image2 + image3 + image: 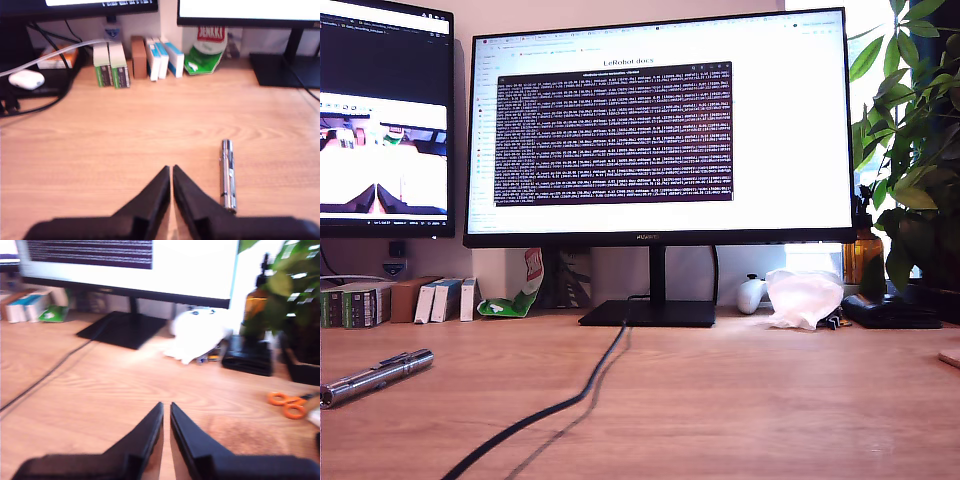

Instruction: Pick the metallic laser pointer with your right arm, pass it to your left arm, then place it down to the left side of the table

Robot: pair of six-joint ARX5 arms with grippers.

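The slim silver-chrome metallic laser pointer lies on the light-brown wooden surface at the exterior view's left, beside my first gripper; its fingers are together, as are my second gripper's.

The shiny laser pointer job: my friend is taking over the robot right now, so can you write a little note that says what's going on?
My first gripper: shut, holding nothing, just above the table, with the metallic laser pointer lying beside it, not touching.
My second gripper: shut, empty, over bare wood, with the orange scissors off to one side.
Laser pointer: flat on the table at the exterior view's left, near the front edge, away from the black cable.
Done: from how things lie, the pointer already sits on that side; whether it was passed between arms cannot be told.
Left: if not yet done, pick, pass, place.
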